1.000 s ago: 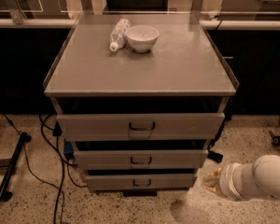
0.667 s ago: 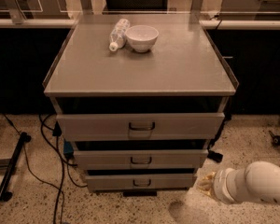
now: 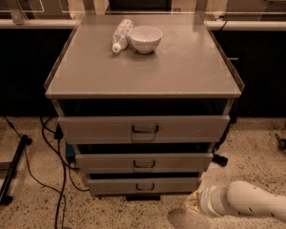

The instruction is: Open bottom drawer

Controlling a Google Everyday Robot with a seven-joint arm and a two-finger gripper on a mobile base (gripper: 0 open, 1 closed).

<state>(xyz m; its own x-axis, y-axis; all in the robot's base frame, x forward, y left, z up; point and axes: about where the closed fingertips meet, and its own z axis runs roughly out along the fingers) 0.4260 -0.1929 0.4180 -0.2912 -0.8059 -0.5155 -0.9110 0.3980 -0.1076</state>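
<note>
Grey cabinet (image 3: pixel 143 75) at centre. White arm (image 3: pixel 252 205) low at cabinet's right. Bottom drawer (image 3: pixel 109 186) lowest in cabinet, under two wider fronts. Cables (image 3: pixel 52 166) on floor left of cabinet. Bowl (image 3: pixel 145 38) touching lying bottle (image 3: pixel 121 34) on cabinet top. Gripper (image 3: pixel 194 202) near cabinet's lower right corner, apart from drawer handle (image 3: pixel 145 187); spread or pressed together, cannot tell.

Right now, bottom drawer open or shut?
Shut: bottom drawer sits tucked under the middle drawer. Gripper hangs low at its right, off the handle.
</note>
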